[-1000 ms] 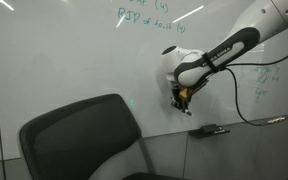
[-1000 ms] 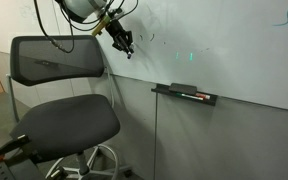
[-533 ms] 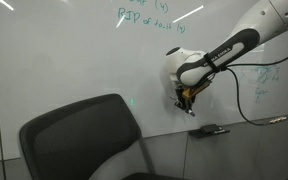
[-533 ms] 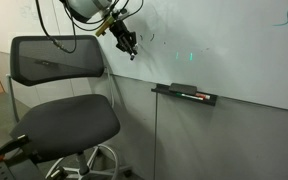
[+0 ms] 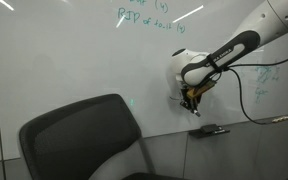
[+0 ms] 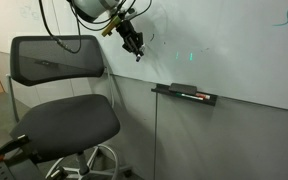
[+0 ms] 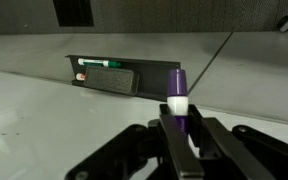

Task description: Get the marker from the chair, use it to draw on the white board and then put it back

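The gripper (image 7: 180, 128) is clamped on the marker (image 7: 177, 92), capped tip in the air in front of the white board (image 5: 64, 60) near its lower edge (above the tray (image 6: 162, 89)), so fetching looks done, drawing isn't under way, and returning it to the chair (image 6: 59, 60) is left.

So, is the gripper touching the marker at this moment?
Touching. The wrist view shows the gripper closed on the purple marker, its jaws pressed against both sides with no gap.
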You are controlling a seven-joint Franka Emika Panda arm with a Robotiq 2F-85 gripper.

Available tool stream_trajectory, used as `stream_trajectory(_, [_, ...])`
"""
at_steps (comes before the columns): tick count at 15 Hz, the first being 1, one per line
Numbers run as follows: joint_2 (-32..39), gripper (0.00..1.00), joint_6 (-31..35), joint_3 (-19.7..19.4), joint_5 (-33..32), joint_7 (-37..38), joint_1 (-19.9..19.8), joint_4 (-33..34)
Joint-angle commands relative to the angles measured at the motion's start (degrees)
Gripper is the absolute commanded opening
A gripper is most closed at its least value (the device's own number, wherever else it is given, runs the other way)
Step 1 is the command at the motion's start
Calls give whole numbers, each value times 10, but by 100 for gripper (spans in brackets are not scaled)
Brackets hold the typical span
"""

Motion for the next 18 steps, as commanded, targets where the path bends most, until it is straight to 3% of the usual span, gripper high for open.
stream_trajectory(1, [0,10,8,-12,14,2,-6,11])
stream_trajectory(13, [-52,10,-2,-37,-15,85,1,-15])
stream_trajectory(18, [-49,9,-109,-21,25,101,4,3])
